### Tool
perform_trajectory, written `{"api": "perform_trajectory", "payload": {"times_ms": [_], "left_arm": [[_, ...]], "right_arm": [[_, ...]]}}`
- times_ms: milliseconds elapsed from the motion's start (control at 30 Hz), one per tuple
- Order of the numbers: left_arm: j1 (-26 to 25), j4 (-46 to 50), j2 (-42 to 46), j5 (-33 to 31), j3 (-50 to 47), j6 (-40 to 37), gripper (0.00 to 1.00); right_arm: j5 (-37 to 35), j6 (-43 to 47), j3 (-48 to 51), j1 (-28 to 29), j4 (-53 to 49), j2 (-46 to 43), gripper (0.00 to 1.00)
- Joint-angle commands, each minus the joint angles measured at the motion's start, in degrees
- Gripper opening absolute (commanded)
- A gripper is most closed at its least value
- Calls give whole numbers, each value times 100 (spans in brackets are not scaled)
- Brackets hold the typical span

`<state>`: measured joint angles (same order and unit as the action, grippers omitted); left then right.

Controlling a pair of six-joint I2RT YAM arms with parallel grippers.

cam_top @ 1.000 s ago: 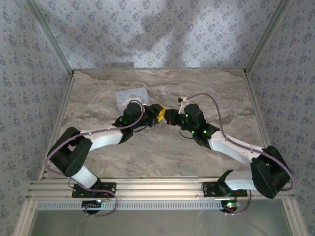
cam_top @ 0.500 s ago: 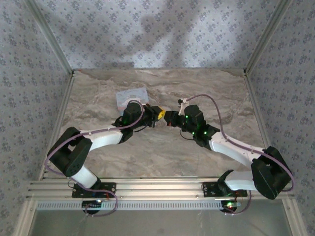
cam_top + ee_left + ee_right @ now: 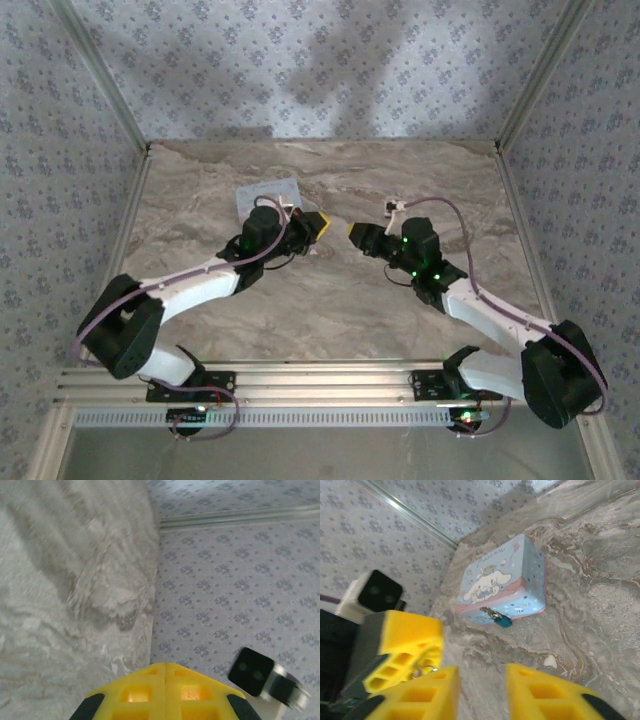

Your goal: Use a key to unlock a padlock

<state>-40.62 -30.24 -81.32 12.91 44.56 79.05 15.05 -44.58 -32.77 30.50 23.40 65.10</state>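
The padlock (image 3: 502, 620), tiny and dark teal, hangs by its metal shackle on the front of a pale blue cartoon tin (image 3: 504, 580) lying on the marble table. My left gripper (image 3: 320, 221) is in mid-air just right of the tin (image 3: 262, 194) with its yellow fingers pressed shut. In the right wrist view a small metal key ring (image 3: 423, 669) pokes out at the left gripper (image 3: 420, 655); the key itself is hidden between the pads. My right gripper (image 3: 354, 232) faces it a short gap away. Its fingers (image 3: 540, 690) stand apart with nothing between them.
Patterned walls with metal corner rails enclose the marble table (image 3: 330, 310) on three sides. A small white fleck (image 3: 550, 661) lies on the table near the tin. The right wrist's camera (image 3: 252, 672) shows in the left wrist view.
The grippers were touching tip to tip over the table. The right one has opened and drawn back to the right. The left one has shut and swung slightly left.
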Motion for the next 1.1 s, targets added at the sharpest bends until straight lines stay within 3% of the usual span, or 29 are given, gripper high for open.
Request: {"api": "perform_trajectory", "payload": {"times_ms": [0,300,633,1067], "left_arm": [[-14,111,474,-103,315,-1310,0],[-26,-448,662,408,366,-1980,0],[-45,-468,671,456,383,-2042,0],[-46,-342,661,397,404,-2052,0]], "right_arm": [[801,-48,137,-137,733,-180,39],[1681,-569,-119,-41,2289,394,55],[1791,-781,-508,221,2713,987,52],[1717,-785,-468,189,2661,818,50]]}}
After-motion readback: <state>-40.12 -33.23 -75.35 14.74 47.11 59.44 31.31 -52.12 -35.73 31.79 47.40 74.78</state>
